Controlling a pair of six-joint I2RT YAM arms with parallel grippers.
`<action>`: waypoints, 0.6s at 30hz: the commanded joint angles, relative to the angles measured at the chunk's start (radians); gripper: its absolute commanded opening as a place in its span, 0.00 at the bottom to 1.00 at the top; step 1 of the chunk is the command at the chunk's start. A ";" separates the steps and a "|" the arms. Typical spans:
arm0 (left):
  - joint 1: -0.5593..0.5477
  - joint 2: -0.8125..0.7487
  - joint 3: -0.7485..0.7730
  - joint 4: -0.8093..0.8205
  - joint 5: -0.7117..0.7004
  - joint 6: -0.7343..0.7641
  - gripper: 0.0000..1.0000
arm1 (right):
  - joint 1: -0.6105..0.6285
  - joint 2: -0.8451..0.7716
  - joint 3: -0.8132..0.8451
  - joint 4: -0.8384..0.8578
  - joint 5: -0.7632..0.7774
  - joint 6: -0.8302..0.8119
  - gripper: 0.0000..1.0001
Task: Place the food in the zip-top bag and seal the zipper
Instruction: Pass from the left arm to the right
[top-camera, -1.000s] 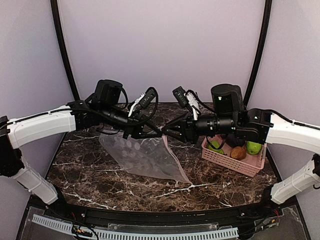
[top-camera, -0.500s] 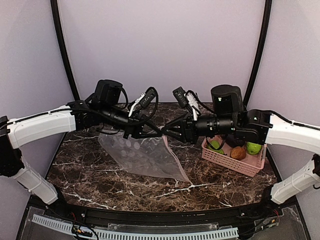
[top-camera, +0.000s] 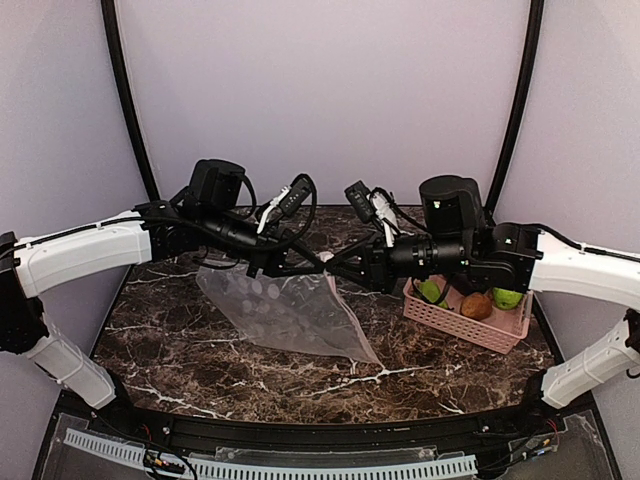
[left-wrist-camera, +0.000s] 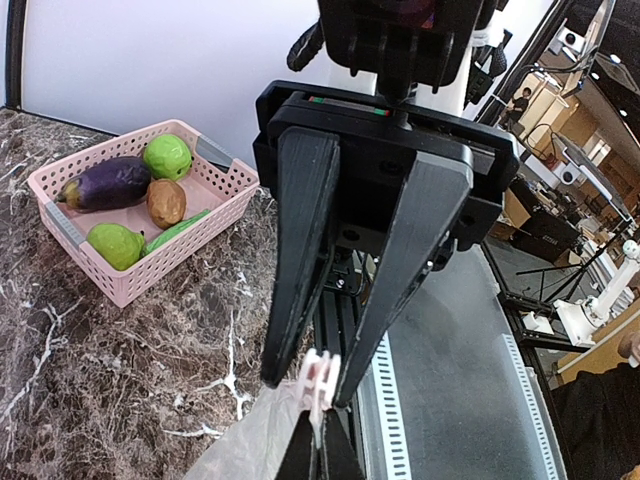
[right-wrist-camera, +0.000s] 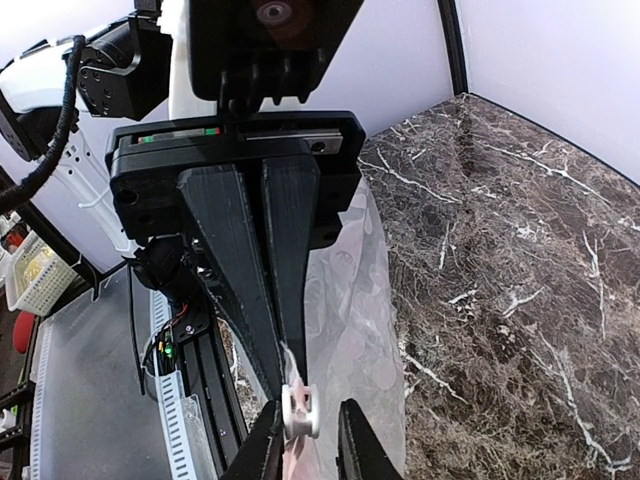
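The zip-top bag (top-camera: 285, 310), clear with white dots, hangs over the marble table from its top corner. My left gripper (left-wrist-camera: 317, 415) is shut on the pink zipper strip there, and its fingers (right-wrist-camera: 283, 355) pinch that edge in the right wrist view. My right gripper (right-wrist-camera: 308, 405) faces it with its jaws narrowly open on either side of the white slider (right-wrist-camera: 300, 412). One pad touches the slider and a gap shows on the other side. The food (left-wrist-camera: 108, 185) lies in the pink basket (left-wrist-camera: 120, 290): eggplant, round green fruit (left-wrist-camera: 167, 155), brown lump (left-wrist-camera: 166, 203), pear (left-wrist-camera: 113, 243) and cucumber piece.
The pink basket (top-camera: 470, 328) stands on the table at the right, under my right forearm. A black rail and white slotted strip (top-camera: 270, 465) run along the near edge. Two black frame posts (top-camera: 125, 100) rise at the back against the pale walls.
My right gripper's jaws have narrowed around the slider. The left arm and the bag have not moved.
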 joint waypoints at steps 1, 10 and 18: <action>-0.002 -0.006 -0.001 -0.015 0.014 0.008 0.01 | 0.008 -0.020 -0.008 0.042 0.007 0.004 0.15; -0.002 -0.015 0.014 -0.043 0.026 0.028 0.45 | 0.007 -0.031 -0.022 0.047 -0.006 -0.002 0.06; -0.002 -0.046 0.011 -0.030 0.005 0.034 0.47 | 0.007 -0.018 -0.016 0.046 -0.024 -0.007 0.06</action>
